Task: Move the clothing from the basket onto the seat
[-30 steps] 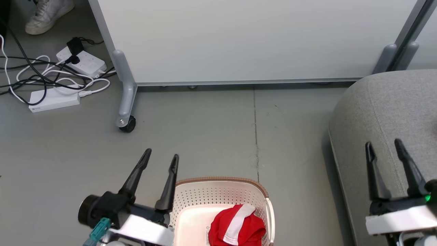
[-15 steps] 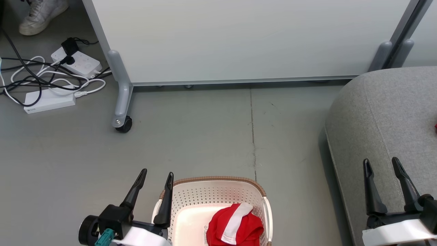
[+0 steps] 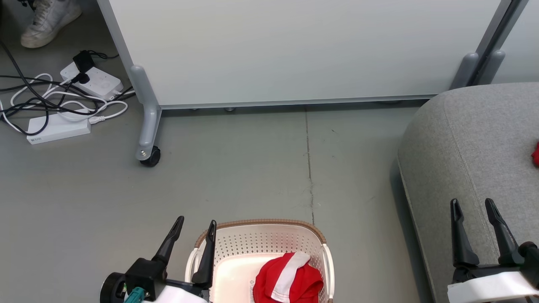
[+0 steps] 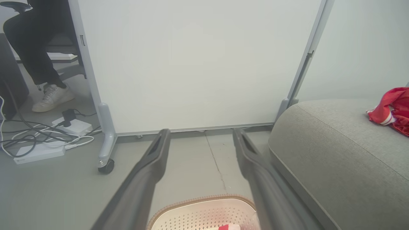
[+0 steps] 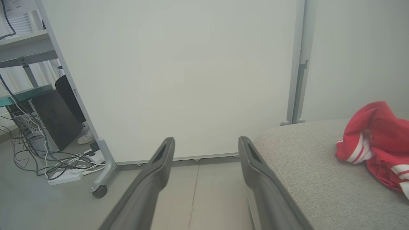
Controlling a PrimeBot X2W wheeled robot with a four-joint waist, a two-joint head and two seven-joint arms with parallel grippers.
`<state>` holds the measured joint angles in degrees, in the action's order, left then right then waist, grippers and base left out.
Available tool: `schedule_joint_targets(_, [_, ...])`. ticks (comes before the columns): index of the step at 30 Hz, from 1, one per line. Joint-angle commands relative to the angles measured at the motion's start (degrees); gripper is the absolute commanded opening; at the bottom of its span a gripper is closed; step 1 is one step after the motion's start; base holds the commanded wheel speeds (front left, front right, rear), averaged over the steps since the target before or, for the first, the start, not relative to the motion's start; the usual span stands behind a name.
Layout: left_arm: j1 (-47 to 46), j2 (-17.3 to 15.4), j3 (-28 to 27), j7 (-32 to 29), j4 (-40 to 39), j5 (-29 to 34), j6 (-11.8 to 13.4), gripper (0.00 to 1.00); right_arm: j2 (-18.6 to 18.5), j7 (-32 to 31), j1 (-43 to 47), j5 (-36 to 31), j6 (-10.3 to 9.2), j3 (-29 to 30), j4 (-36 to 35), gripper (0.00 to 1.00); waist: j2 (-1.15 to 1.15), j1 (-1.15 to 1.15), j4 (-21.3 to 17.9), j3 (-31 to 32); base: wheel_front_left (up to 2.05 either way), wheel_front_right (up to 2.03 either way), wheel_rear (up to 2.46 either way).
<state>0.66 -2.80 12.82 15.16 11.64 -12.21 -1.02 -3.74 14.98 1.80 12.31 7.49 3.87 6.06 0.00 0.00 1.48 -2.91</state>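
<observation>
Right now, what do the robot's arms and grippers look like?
Left gripper: two long, dark, tapering fingers on a black base, a teal connector beside it, white forearm shell. Right gripper: the same dark fingers, black base, white shell.

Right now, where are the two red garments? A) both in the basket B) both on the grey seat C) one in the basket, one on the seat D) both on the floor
C: one red garment lies in the basket, the second garment on the grey seat.
</observation>
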Motion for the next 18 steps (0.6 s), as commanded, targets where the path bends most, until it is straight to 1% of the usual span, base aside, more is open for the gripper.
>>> schedule_joint_targets(1, [0.1, -0.2, 0.2, 0.1, 0.2, 0.5, -0.5, 1.0, 0.0, 0.2, 0.1, 0.2, 0.01, 0.0, -0.1, 1.0, 0.0, 0.0, -0.1, 0.0, 0.0, 0.0, 0.0])
schedule_joint_targets(4, [-0.1, -0.2, 0.7, 0.1, 0.5, 1.2, -0.8, 1.0, 0.0, 0.2, 0.1, 0.4, 0.01, 0.0, 0.2, 1.0, 0.0, 0.0, -0.1, 0.0, 0.0, 0.0, 0.0])
schedule_joint_targets(12, [-0.8, -0.2, 1.0, 0.1, 0.6, 1.0, -0.6, 1.0, -0.3, 0.2, -0.6, 0.5, 0.01, -0.3, 0.0, 1.0, 0.0, 0.0, -0.2, -0.3, 0.0, 0.0, 0.0])
schedule_joint_targets(18, [-1.5, -0.2, 1.4, 0.1, 0.5, 0.7, -0.7, 1.0, -0.7, 0.2, -0.6, -0.4, 0.01, -1.6, 0.3, 1.0, 0.0, 0.0, -0.2, -1.2, 0.0, 0.0, 0.0])
